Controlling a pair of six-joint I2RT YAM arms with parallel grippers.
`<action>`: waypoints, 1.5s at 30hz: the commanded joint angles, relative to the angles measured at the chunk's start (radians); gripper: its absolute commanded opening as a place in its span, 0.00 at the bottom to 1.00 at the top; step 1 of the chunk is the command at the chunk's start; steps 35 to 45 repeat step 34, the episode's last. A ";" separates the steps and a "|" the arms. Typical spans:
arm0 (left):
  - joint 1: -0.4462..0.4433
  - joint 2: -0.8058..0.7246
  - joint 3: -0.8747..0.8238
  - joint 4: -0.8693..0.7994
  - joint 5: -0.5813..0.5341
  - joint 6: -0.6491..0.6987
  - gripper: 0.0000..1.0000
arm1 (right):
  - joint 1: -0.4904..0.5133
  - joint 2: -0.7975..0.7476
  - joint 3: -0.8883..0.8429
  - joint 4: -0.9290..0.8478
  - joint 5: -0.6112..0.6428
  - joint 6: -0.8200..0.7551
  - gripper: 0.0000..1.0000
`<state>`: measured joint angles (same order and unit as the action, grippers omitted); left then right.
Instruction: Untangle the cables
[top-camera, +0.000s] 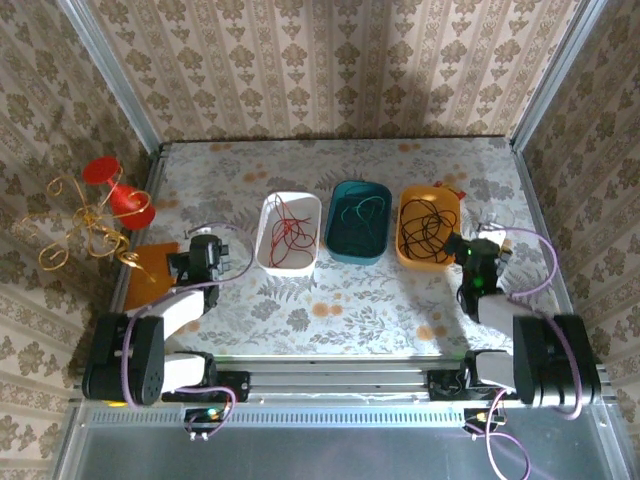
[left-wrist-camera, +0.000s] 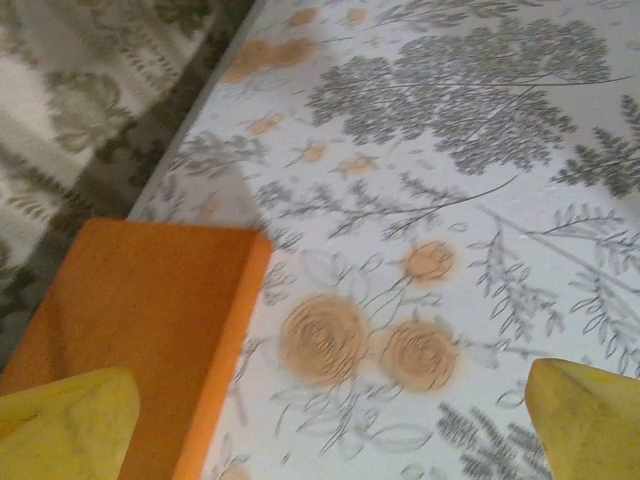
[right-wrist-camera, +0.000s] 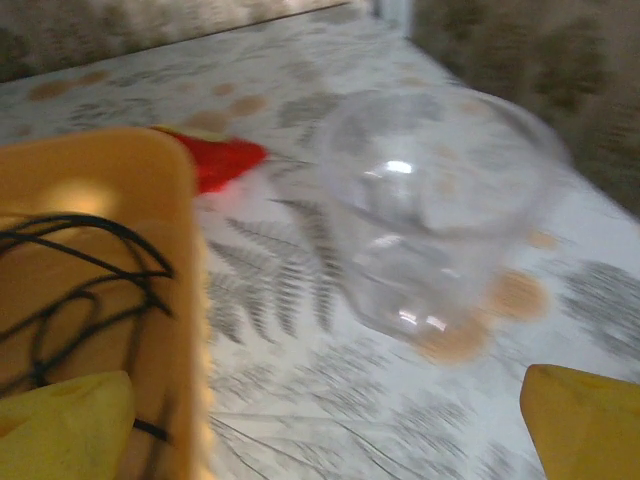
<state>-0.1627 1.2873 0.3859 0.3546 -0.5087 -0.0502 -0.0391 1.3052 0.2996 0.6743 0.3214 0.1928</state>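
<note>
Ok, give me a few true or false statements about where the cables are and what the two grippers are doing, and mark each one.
1. The red cable lies in the white bin. True.
2. The green cable shares that white bin. False: the green cable lies alone in the teal bin.
3. The black cable lies in the orange bin. True.
4. The left gripper is shut on a cable. False: its fingers stand wide apart with nothing between them, above the table beside an orange block.
5. The right gripper is open. True.
</note>
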 joint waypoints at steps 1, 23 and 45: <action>0.025 0.074 0.074 0.169 0.137 0.086 1.00 | 0.016 0.170 0.082 0.185 -0.231 -0.102 1.00; 0.144 0.272 -0.024 0.629 0.375 0.077 1.00 | 0.045 0.224 0.115 0.165 -0.295 -0.163 1.00; 0.144 0.272 -0.025 0.626 0.374 0.076 1.00 | 0.033 0.224 0.116 0.165 -0.321 -0.156 1.00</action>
